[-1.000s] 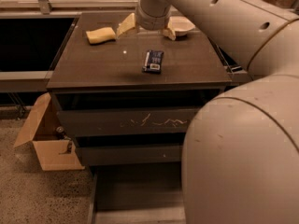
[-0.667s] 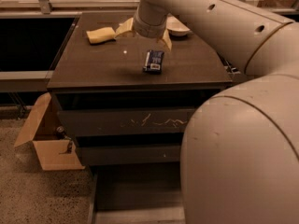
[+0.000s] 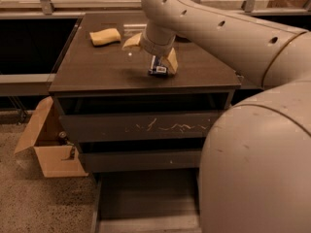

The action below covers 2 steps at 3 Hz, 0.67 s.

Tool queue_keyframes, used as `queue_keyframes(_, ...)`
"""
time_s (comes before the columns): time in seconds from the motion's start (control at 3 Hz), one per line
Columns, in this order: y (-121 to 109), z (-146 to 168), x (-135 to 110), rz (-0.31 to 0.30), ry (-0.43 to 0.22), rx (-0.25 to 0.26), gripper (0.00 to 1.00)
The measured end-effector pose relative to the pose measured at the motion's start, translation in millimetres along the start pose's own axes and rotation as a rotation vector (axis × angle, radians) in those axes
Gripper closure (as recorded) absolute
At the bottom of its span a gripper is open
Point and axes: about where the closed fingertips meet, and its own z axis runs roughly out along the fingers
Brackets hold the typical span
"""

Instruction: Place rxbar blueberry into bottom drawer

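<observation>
The rxbar blueberry (image 3: 157, 70), a small dark blue bar with white markings, lies on the dark cabinet top (image 3: 97, 67) near its middle. My gripper (image 3: 152, 55) hangs right over it, open. One tan finger (image 3: 132, 42) is behind and left of the bar, and the other (image 3: 171, 62) is at its right side. My wrist hides the bar's far end. The bottom drawer (image 3: 146, 198) is pulled out at the foot of the cabinet, and its flat grey floor shows.
A yellow sponge (image 3: 105, 36) lies at the back left of the cabinet top. The scratched top drawer (image 3: 160, 126) and the plain middle drawer (image 3: 141, 160) are shut. An open cardboard box (image 3: 48, 147) stands on the floor at the left. My arm fills the right side.
My gripper has turned and come nearly straight down over the bar. The bar and the sponge have not moved.
</observation>
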Motion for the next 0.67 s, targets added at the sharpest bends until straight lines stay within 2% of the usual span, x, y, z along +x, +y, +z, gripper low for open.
queue_keyframes(0.33,-9.3,9.9,6.8,0.018,0.035,0.022,0.0)
queue_keyframes(0.67,-9.3,6.3,5.0,0.013,0.038,0.027,0.0)
